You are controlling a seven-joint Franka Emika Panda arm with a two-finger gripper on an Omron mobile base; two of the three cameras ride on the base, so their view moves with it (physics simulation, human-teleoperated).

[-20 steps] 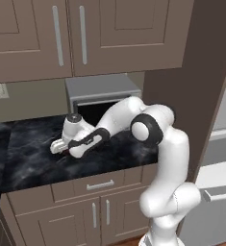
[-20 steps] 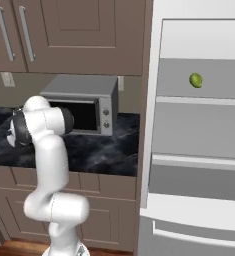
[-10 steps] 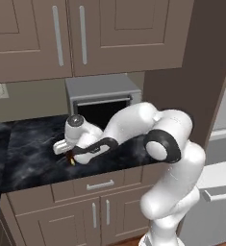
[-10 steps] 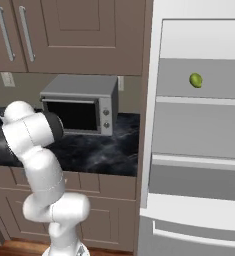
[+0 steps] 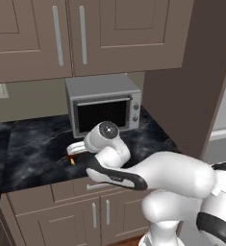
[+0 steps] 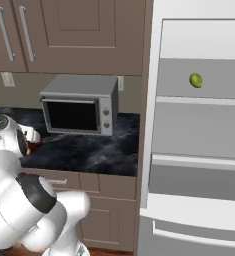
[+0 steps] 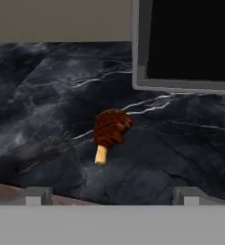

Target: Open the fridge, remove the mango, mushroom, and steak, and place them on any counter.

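Observation:
The steak (image 7: pixel 109 131), a dark red-brown lump with a yellowish tip, lies on the black veined counter (image 7: pixel 47 95) in front of the microwave. My gripper (image 7: pixel 109 196) is open just behind and above the steak, its fingertips (image 7: pixel 35 195) wide apart and holding nothing. The left base view shows the gripper (image 5: pixel 75 151) above the steak (image 5: pixel 71 159) near the counter's (image 5: pixel 32 149) front edge. In the right base view the fridge (image 6: pixel 199 125) stands open, with the mango (image 6: pixel 195 80) on an upper shelf. The mushroom is out of view.
A grey microwave (image 5: pixel 105 103) stands at the back of the counter, close behind the steak. Brown wall cabinets (image 5: pixel 61 33) hang above. My own arm (image 5: pixel 172 178) bulks low across the front of both base views.
The arm's elbow and upper links have swung down and toward the cameras. The hand has moved to the right over the counter, and the steak lies under it.

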